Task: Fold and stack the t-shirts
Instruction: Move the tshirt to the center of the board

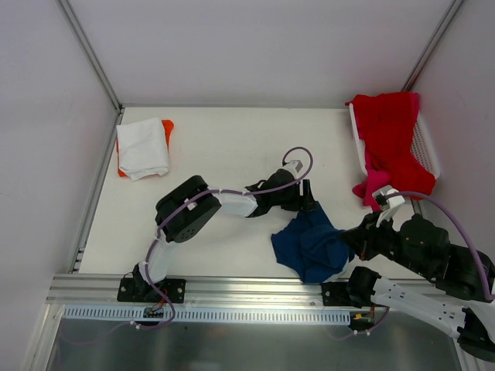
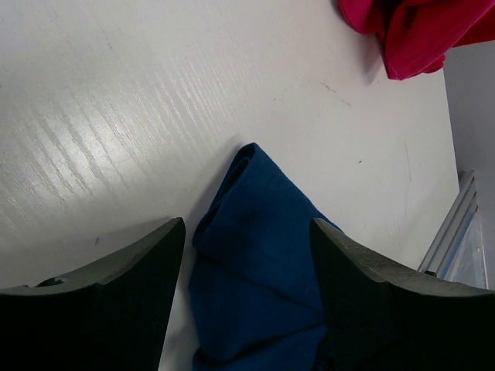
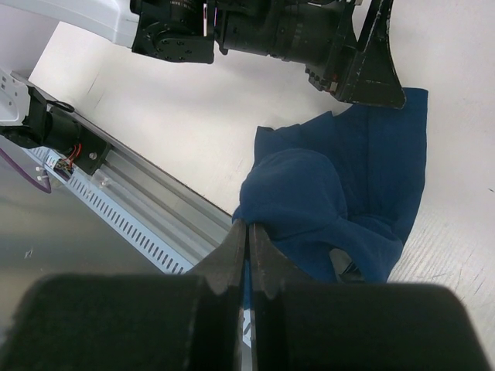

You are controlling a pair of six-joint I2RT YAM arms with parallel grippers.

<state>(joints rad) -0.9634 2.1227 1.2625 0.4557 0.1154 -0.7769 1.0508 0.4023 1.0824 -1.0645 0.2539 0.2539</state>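
White t-shirt (image 1: 143,147) lies folded on orange t-shirt (image 1: 167,126) far left (two done); right gripper (image 3: 247,229) pinches crumpled navy t-shirt (image 1: 309,246), left gripper (image 2: 247,228) gapes open; red t-shirt (image 1: 387,124), pink t-shirt (image 1: 370,189) wait

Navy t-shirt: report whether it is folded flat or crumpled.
Crumpled. The navy t-shirt lies in a bunched, uneven heap with loose overlapping lumps, no flat even layers.

You had the loose t-shirt (image 1: 313,247) lying near the table's (image 1: 232,139) front edge, right of centre; the folded t-shirts (image 1: 143,147) sat stacked in the far left corner; the basket (image 1: 428,147) stood at the far right, other t-shirts (image 1: 387,131) heaped in it.
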